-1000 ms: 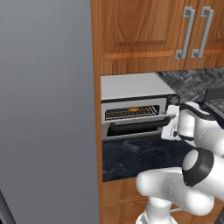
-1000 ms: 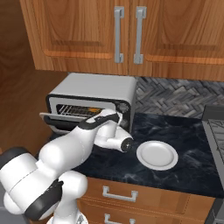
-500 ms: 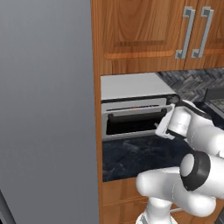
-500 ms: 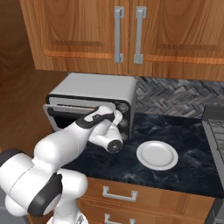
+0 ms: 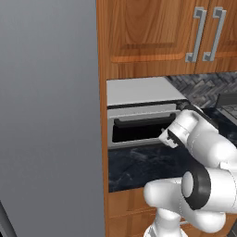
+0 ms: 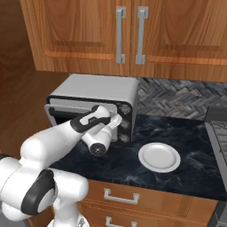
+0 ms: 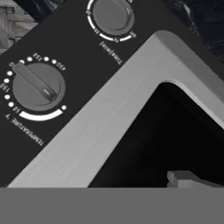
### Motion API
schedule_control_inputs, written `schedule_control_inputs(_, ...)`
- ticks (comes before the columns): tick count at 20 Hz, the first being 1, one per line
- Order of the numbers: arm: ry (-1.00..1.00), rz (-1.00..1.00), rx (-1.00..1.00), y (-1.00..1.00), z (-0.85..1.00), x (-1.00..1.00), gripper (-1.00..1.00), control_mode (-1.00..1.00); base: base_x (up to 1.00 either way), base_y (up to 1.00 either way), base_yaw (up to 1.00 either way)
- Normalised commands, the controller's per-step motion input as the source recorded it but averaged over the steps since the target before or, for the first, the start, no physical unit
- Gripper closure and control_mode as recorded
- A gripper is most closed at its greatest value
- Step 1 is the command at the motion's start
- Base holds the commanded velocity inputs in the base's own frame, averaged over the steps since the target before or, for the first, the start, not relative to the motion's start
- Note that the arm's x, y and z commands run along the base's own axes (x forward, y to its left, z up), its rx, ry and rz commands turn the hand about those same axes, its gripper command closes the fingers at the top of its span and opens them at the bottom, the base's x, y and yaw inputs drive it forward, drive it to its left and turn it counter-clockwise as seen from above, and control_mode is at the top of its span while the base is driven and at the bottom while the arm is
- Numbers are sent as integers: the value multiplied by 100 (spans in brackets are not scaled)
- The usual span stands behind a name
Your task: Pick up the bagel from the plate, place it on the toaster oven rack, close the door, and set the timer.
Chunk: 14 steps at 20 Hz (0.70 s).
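On the counter: toaster oven (image 6: 93,91) sits under the wall cabinets (image 6: 128,31), with the white plate (image 6: 158,157) well off to its right and bare.
Bagel: nothing lies on the plate, so my call is that it's behind the glass on the rack; the dark window (image 7: 175,140) hides it, so I can't confirm.
Door: the door (image 5: 143,132) stands upright with its bar handle (image 5: 139,121) across the top. It looks shut, or very nearly.
Gripper: the gripper (image 6: 116,122) hovers at the oven's right front corner, just beside the knob column (image 6: 125,125). The jaws are spread wide with nothing between them.
Hand view: rolled over, with the door's silver frame (image 7: 109,131) running diagonally. The temperature knob (image 7: 37,85) is at the left, and the timer knob (image 7: 111,15) is up at the top edge.
Step in hand: the door looks dealt with, so the timer is next, I'd say.
How to do it well: slide across past the temperature dial so the timer knob is centred between the fingers. Line the jaws up either side of its raised bar, then close before turning.
Watch for: the two dials sit close together, so grabbing the wrong one is easy. Any bump on the handle could also drop the door open.
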Motion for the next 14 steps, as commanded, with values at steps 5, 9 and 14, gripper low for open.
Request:
schedule_control_inputs(5,-2,-31,10,20,12,14,-100,-100,0,0,0)
schedule_control_inputs(9,-1,-31,10,14,6,0,-100,-100,0,0,0)
schedule_control_inputs(14,0,-30,10,11,2,0,-100,-100,0,0,0)
